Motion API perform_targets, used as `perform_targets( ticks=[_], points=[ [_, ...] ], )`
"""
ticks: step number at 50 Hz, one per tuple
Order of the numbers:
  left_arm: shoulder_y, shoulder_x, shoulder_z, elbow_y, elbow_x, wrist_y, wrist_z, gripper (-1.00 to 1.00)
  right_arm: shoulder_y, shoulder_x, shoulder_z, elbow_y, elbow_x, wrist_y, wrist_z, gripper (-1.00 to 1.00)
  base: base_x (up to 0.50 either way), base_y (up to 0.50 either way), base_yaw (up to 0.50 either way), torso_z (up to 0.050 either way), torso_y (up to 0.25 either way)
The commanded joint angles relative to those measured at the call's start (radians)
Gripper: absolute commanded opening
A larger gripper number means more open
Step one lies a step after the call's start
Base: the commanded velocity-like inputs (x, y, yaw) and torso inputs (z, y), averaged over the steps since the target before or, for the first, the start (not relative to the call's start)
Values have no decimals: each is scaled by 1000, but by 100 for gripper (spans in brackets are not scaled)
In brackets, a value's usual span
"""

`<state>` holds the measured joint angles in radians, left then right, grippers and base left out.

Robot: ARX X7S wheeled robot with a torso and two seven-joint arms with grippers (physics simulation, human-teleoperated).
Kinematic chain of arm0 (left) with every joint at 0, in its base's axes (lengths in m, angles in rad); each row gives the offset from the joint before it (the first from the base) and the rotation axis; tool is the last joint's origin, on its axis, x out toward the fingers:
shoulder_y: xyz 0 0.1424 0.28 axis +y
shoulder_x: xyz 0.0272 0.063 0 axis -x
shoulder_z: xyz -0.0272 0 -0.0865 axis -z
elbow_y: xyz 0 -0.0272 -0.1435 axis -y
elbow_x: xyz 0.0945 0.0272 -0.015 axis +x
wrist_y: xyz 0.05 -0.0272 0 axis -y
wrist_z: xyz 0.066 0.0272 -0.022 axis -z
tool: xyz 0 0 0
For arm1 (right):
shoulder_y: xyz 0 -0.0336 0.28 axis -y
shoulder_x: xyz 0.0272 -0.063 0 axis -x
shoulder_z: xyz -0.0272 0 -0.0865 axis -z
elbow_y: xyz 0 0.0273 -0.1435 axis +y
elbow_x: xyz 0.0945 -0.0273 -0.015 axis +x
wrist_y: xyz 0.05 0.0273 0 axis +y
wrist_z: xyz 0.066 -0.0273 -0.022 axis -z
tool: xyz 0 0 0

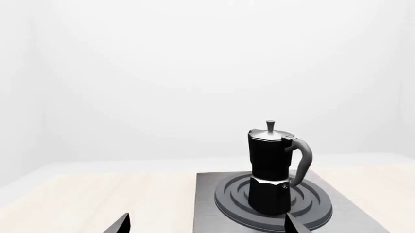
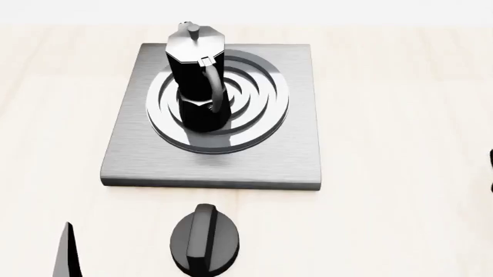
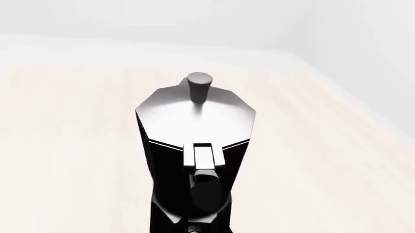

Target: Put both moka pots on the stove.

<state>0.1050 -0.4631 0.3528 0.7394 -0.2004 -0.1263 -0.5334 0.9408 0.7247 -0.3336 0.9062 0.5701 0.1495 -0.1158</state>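
Note:
One moka pot stands upright on the ring burner of the stove, handle towards me; it also shows in the left wrist view on the stove. My left gripper is open and empty, low over the table just short of the stove's near edge, apart from that pot. One of its fingers shows at the head view's bottom left. The second moka pot fills the right wrist view, handle towards the camera. My right gripper is closed in around its handle, the fingers lost in the black.
A round black dial knob lies on the pale wooden table just in front of the stove. A dark sliver shows at the head view's right edge. A white wall stands behind the table.

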Motion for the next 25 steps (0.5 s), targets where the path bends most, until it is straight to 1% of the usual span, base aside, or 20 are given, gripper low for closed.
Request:
perform_targets(
  ticks=[1, 6, 11, 13, 17, 20, 25],
  points=[
    [-2, 0, 3, -3, 0, 0, -2, 100, 14, -10, -1, 2, -46, -45, 11, -100, 0, 0, 0, 0, 0],
    [-2, -1, 5, -5, 1, 2, -2, 100, 10, 5, 13, -162, -34, -21, 72, -100, 0, 0, -1, 0, 0],
    [-2, -3, 1, -8, -3, 7, -3, 100, 32, -19, 15, -204, -59, -66, 121, -100, 0, 0, 0, 0, 0],
    [-1, -3, -1, -7, -5, 8, -4, 100, 36, -35, 20, -194, -71, -108, 138, -100, 0, 0, 0, 0, 0],
    [-1, -6, -6, -7, -9, 9, -6, 100, 23, -47, 27, -205, -71, -130, 153, -100, 0, 0, 0, 0, 0],
    [-2, -4, -3, -11, -8, 11, -6, 100, 7, -51, 32, -224, -68, -142, 165, -100, 0, 0, 0, 0, 0],
    [-2, -4, 0, -12, -7, 11, -6, 100, -34, -37, 42, -323, -49, -120, 196, -100, 0, 0, 0, 0, 0]
  ],
)
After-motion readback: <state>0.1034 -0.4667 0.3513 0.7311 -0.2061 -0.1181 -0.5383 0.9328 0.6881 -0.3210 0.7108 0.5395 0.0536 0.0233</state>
